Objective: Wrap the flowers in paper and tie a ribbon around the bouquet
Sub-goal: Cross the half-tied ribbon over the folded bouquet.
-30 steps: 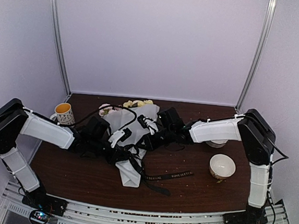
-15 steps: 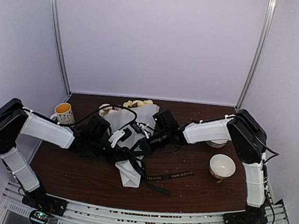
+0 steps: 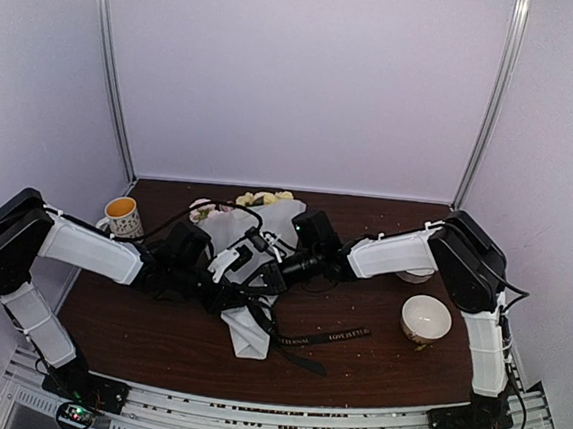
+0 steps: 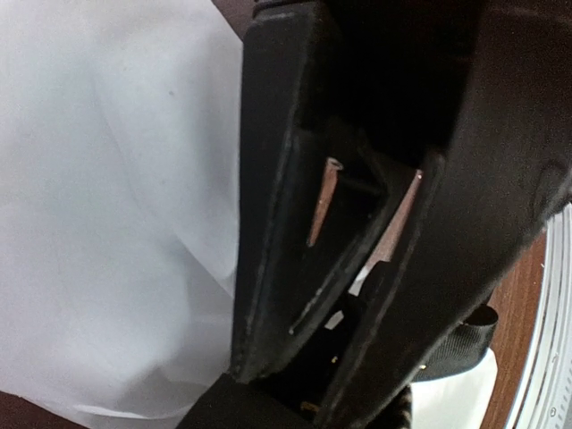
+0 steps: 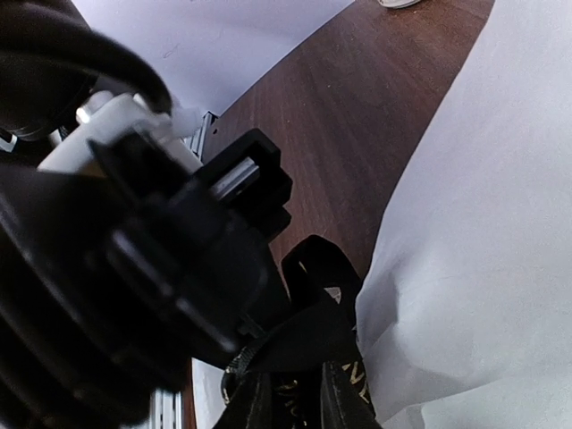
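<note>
The bouquet (image 3: 248,334) lies lengthwise on the brown table, a pale paper (image 3: 227,231) cone with the yellow and pink flowers (image 3: 265,200) at its far, wide end. The black ribbon (image 3: 336,335) crosses the cone's lower half, and its tail trails right along the table. My left gripper (image 3: 237,293) rests on the cone's middle, shut on the ribbon (image 4: 469,332); its fingers (image 4: 268,295) nearly touch over the white paper (image 4: 116,223). My right gripper (image 3: 266,276) meets it from the right, shut on a bunched loop of ribbon (image 5: 322,268) at its tips (image 5: 295,398), beside the paper (image 5: 483,232).
A mug (image 3: 123,216) with an orange inside stands at the back left. A white bowl (image 3: 425,318) sits at the right, and a second one (image 3: 414,276) is half hidden behind my right forearm.
My right arm has reached further left, bringing its gripper onto the bouquet's middle next to the left gripper. The left arm and the bouquet have stayed put.
</note>
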You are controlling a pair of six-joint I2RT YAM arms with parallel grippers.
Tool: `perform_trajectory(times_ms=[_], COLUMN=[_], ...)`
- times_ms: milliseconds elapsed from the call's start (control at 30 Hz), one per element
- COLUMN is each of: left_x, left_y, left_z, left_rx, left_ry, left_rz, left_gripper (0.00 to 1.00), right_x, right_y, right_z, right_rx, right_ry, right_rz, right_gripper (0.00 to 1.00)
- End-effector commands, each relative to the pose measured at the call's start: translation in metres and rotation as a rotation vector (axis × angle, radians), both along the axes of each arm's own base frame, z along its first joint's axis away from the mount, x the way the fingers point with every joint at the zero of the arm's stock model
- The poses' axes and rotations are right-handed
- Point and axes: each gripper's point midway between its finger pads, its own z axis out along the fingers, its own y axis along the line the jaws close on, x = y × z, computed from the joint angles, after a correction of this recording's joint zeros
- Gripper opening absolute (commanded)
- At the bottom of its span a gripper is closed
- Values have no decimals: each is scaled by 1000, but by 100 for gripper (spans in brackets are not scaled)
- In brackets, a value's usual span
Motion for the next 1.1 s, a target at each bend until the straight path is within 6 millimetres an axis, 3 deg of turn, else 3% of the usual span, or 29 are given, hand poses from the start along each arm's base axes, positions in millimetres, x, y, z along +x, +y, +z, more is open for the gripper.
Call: perform_trajectory(times_ms=[0, 467, 600, 867, 1000, 1067], left_x=[11, 13, 11, 7, 7, 5], left_y=[-3, -3, -6, -7, -4, -3], left_z=[14, 20, 20, 22, 19, 22], left_rx=[-31, -61, -77, -95, -80, -86], left_ry=[-39, -55, -42, -38, -37, -44], left_rz=[18, 30, 15, 3, 8, 5], left_gripper=[3, 3, 3, 4, 7, 12], right_x=[-7, -18, -15, -7, -5, -1], right_y=[6, 1, 6, 8, 6, 3], right_z=[-2, -9, -1, 8, 14, 16], right_rx=[-4, -61, -49, -37, -33, -39], right_ry=[-16, -26, -41, -62, -75, -83], right_rz=[20, 55, 42, 2, -9, -27], right_gripper=[20, 26, 22, 0, 0, 0])
